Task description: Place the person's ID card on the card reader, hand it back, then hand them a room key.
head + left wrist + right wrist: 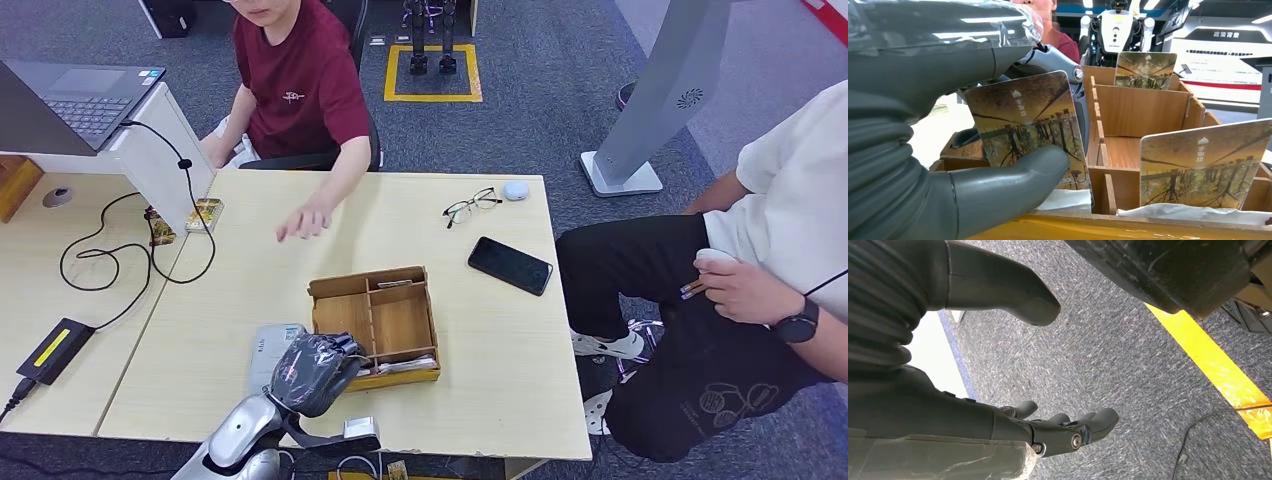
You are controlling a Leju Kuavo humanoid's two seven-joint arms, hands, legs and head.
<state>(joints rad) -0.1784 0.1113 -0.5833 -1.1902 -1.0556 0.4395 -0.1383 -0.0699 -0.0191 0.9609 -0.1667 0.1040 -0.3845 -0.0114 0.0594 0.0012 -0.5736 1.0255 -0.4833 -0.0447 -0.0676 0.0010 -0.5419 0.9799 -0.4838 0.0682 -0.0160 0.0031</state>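
In the head view, the left hand (315, 372) is over the near left corner of the wooden organizer box (377, 322), which lies on the light wooden table (250, 300). Just beside the hand, on its left, lies the grey card reader (270, 350), partly covered by the hand. Farther on the table are a black phone (510, 265), a pair of glasses (471, 206) and a small white round case (515, 190). A person in a dark red shirt (300, 85) sits at the far side and holds one hand (303, 221) over the table. A second person in a white shirt (800, 210) sits at the right, well apart from the box. On the neighbouring desk stands a laptop (75, 100) with black cables (120, 250).

In the left wrist view, the thick thumb (1013, 185) and the darker fingers (1068, 75) pinch a room key card (1030, 130), upright, at the edge of the box. Two more cards of the same print stand in the box: one close (1205, 165), one in a far compartment (1145, 70).

In the right wrist view, the right hand (1048, 432) hangs above grey carpet (1108, 350) with a yellow line (1218, 375); its fingers are apart and hold nothing.
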